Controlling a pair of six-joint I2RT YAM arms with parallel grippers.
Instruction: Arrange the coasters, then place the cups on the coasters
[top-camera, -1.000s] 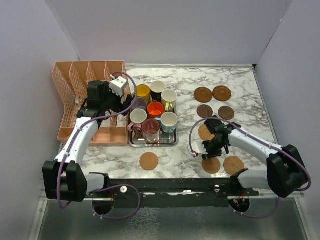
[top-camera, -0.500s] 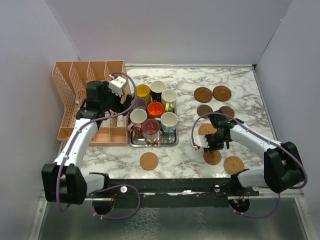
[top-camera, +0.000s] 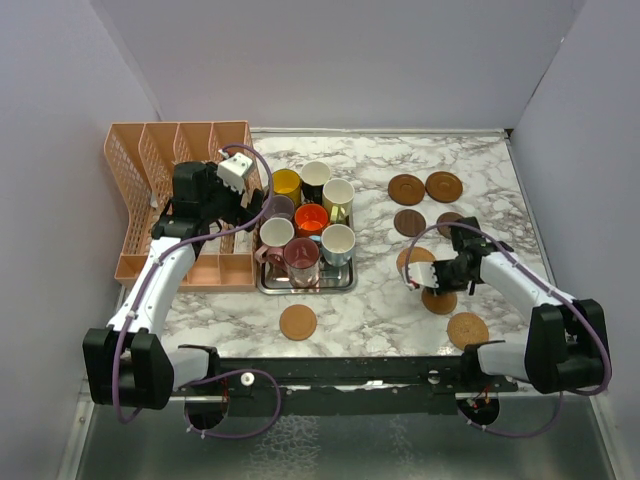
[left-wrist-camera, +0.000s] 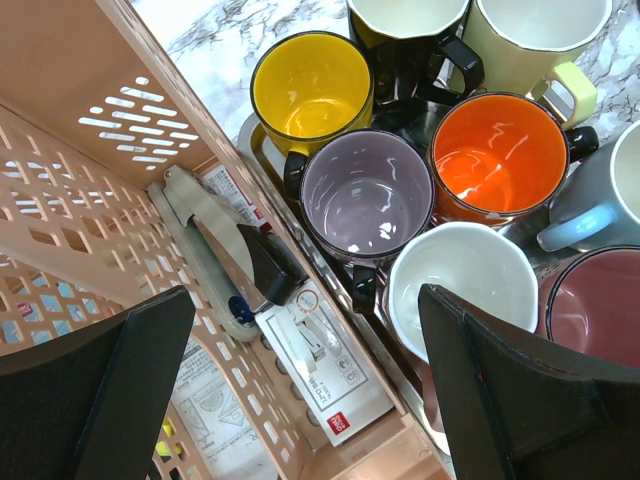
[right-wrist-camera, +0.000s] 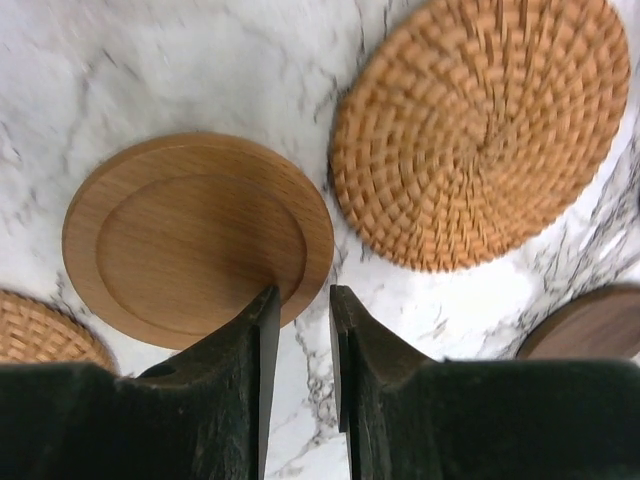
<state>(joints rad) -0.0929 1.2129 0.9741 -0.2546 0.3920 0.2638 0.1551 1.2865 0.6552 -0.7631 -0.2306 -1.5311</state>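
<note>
Eight cups stand packed on the steel tray (top-camera: 347, 283), among them yellow (left-wrist-camera: 310, 90), purple (left-wrist-camera: 365, 195) and orange (left-wrist-camera: 490, 155). My left gripper (left-wrist-camera: 305, 300) hangs wide open over the tray's left rim, holding nothing; from above it (top-camera: 260, 205) is beside the purple cup. My right gripper (right-wrist-camera: 298, 292) has its jaws nearly together astride the rim of a smooth wooden coaster (right-wrist-camera: 190, 240), which lies at right centre (top-camera: 438, 302). A woven coaster (right-wrist-camera: 480, 130) lies just beyond it. More coasters lie at the back right (top-camera: 406, 188), near the front right (top-camera: 467, 330) and front centre (top-camera: 297, 322).
A peach plastic organizer (top-camera: 170, 200) with a cutter and a card in it stands against the tray's left side. Walls close in the table at the back, left and right. The arms' mounting rail (top-camera: 340, 375) runs along the near edge.
My right gripper has moved away from the near edge, up and to the right, and the wooden coaster has come along with it. The left arm has stayed still.
</note>
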